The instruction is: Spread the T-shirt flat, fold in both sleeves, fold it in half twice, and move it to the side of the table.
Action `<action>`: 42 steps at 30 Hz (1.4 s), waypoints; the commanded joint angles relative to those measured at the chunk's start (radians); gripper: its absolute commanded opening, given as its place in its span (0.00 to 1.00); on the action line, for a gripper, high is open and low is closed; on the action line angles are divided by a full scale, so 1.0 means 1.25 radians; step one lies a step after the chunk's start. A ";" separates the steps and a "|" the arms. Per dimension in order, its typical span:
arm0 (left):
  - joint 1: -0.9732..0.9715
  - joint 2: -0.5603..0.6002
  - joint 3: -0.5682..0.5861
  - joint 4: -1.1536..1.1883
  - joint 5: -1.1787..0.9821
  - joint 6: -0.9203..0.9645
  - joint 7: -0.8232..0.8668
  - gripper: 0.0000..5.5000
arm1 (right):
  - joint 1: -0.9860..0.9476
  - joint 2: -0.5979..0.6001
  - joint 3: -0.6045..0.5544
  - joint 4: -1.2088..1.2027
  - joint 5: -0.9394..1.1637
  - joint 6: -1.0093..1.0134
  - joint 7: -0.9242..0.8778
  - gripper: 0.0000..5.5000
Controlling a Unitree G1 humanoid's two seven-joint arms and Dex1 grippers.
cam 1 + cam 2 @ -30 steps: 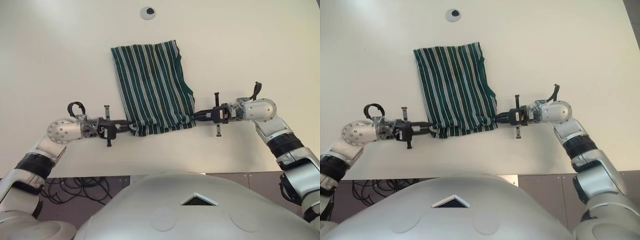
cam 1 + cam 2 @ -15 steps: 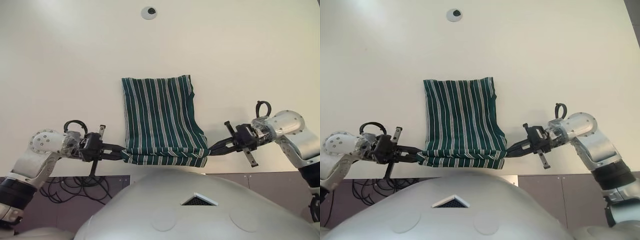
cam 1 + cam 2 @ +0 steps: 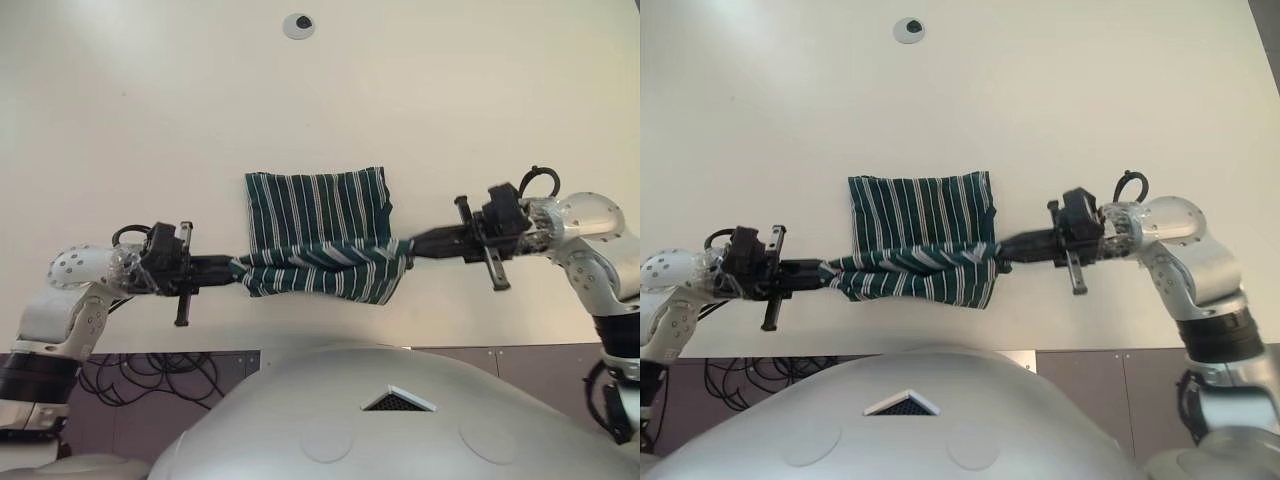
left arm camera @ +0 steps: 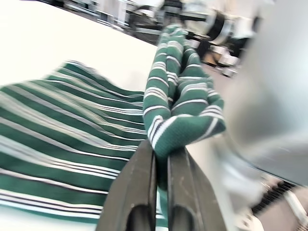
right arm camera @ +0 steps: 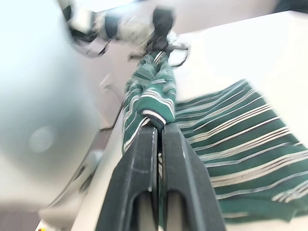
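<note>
Closed tight on the near corners of the striped T-shirt, the left pincer and right pincer hold that edge bunched and lifted, apparently to fold it over the half lying flat on the desk, with a round disc beyond the T-shirt.

The T-shirt was soft knitted cloth, matt, with a fine ribbed grain to the weave (plainest in the wrist views). The left hand and right hand had dark fingers that looked like smooth plastic with a faint sheen. The counter looked smooth, pale and matt.
</note>
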 commanded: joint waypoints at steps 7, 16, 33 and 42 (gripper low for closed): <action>-0.151 -0.141 0.015 0.172 0.197 -0.037 0.127 0.00 | -0.094 0.131 -0.006 0.222 -0.161 -0.062 -0.123 0.00; -0.225 -0.197 0.025 0.226 0.268 0.022 0.208 0.00 | -0.172 0.206 -0.005 0.362 -0.259 -0.093 -0.197 0.00; -0.358 -0.262 0.181 0.304 0.178 0.314 0.392 0.37 | -0.267 0.328 -0.134 0.516 -0.253 -0.122 -0.325 0.44; -0.106 -0.272 0.121 -0.036 0.193 0.070 0.146 0.37 | -0.057 0.293 -0.029 0.255 -0.293 -0.347 -0.115 0.45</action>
